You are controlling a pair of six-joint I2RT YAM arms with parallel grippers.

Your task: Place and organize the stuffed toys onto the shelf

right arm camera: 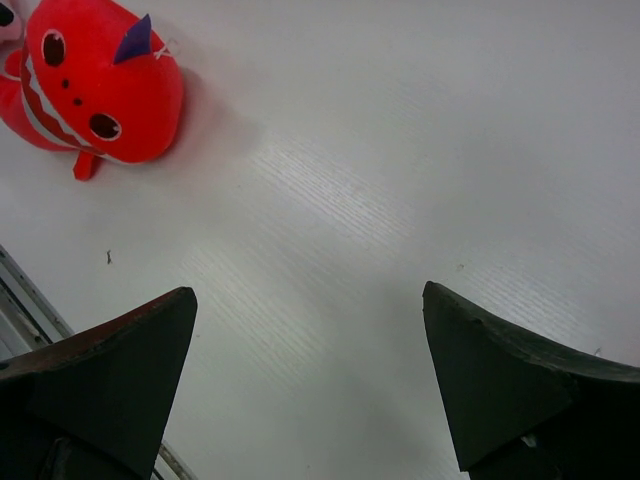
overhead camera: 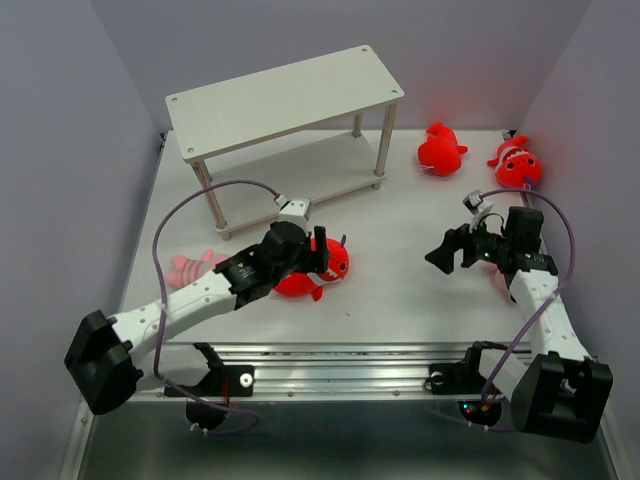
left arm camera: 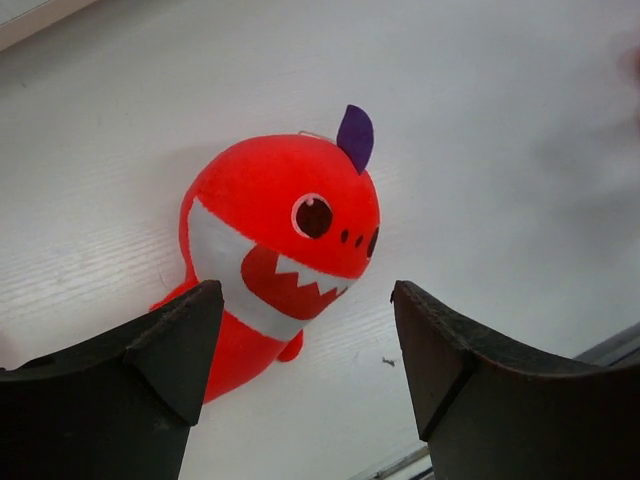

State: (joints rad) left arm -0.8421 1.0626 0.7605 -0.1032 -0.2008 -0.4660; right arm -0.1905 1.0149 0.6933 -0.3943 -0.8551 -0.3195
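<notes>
A red shark toy [left arm camera: 280, 240] with a purple fin and a white toothy mouth lies on the table. My left gripper [left arm camera: 305, 340] hangs over it, open, its left finger [left arm camera: 170, 350] beside the shark's body; the jaws do not grip it. From above, that shark [overhead camera: 325, 270] shows under the left gripper [overhead camera: 322, 250], in front of the shelf [overhead camera: 285, 95]. Two more red toys [overhead camera: 440, 150] [overhead camera: 517, 163] lie at the far right. A pink striped toy [overhead camera: 190, 268] lies at the left. My right gripper [overhead camera: 445, 255] [right arm camera: 310, 340] is open over bare table, the middle shark [right arm camera: 95, 85] far off.
The white two-tier shelf stands at the back of the table on thin legs [overhead camera: 212, 205], both tiers bare. A metal rail [overhead camera: 350, 365] runs along the near edge. Grey walls close in the left and right sides. A bit of pink [overhead camera: 498, 282] peeks from under the right arm.
</notes>
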